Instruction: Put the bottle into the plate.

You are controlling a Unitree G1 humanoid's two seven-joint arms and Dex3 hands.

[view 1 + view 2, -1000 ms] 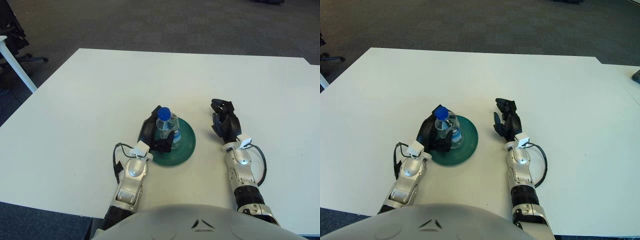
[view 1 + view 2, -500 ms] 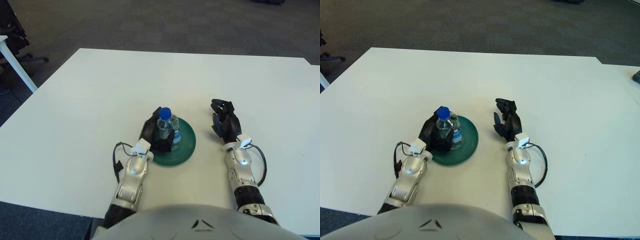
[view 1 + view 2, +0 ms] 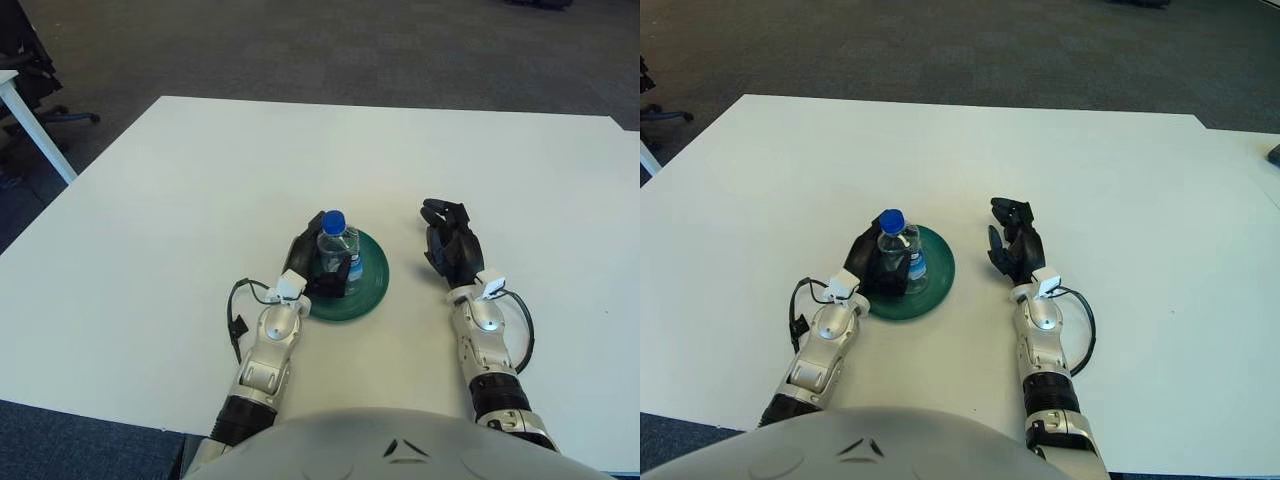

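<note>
Tabletop: left hand [image 3: 312,268] around bottle [image 3: 337,250]

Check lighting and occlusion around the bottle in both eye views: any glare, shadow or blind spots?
Left eye view: even, soft light, no hard shadows on the white table; the clear bottle shows only faint highlights, its blue cap crisp. The left hand hides the bottle's lower left side and part of the green plate. Right eye view: same, and the right hand rests on the table unobstructed.

a white table [image 3: 200,170] fills most of the frame. dark grey carpet [image 3: 330,45] runs across the top, and an office chair base [image 3: 45,105] sits at upper left.
</note>
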